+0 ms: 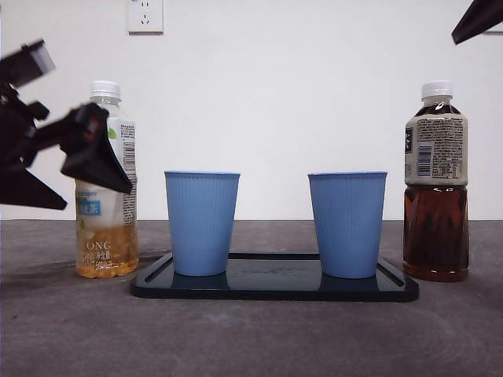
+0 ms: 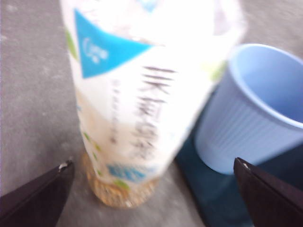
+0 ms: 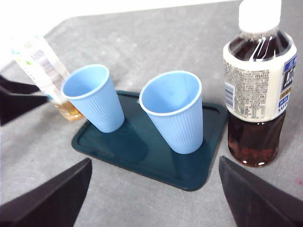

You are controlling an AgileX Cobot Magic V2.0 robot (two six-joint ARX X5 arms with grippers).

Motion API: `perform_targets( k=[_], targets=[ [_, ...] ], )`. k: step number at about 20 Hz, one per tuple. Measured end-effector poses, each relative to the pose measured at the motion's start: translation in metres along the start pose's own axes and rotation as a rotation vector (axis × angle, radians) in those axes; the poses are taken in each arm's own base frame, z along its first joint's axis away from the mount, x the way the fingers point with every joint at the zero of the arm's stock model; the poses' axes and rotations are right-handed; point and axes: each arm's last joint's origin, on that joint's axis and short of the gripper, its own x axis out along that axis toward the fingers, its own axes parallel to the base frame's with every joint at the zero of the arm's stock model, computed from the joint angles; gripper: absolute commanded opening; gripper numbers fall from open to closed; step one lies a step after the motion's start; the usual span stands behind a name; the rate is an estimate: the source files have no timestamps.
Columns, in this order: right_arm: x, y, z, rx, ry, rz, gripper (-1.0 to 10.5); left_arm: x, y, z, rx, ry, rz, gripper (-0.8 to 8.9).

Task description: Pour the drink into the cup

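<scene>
The left gripper (image 1: 100, 157), jaws spread wide and empty, flanks the pale tea bottle (image 1: 107, 188) beside the tray's (image 1: 275, 289) end, ready to grasp it for pouring.

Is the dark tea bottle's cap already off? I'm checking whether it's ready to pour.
No. In the right wrist view the dark tea bottle stands upright beside the tray with its white cap on.

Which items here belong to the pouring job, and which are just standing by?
In play: left gripper, open around the pale tea bottle; the blue cup beside it; the tray.
Standing by: second blue cup, dark tea bottle, right gripper, wall socket.
</scene>
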Motion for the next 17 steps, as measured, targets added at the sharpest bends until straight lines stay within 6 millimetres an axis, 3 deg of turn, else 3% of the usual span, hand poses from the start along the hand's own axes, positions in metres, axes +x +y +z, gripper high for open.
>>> perform_targets(
  k=[4, 12, 17],
  targets=[
    [-0.007, 0.0, -0.001, -0.002, -0.022, 0.008, 4.3, 0.021, 0.005, -0.007, 0.003, -0.012, 0.014, 6.07],
    [-0.008, 0.0, -0.001, -0.002, -0.026, 0.01, 4.3, 0.038, 0.01, -0.013, 0.01, -0.056, 0.043, 5.76],
    [-0.008, 0.0, -0.001, -0.002, -0.026, 0.009, 4.3, 0.043, 0.012, -0.015, 0.014, -0.077, 0.045, 3.62]
  ],
)
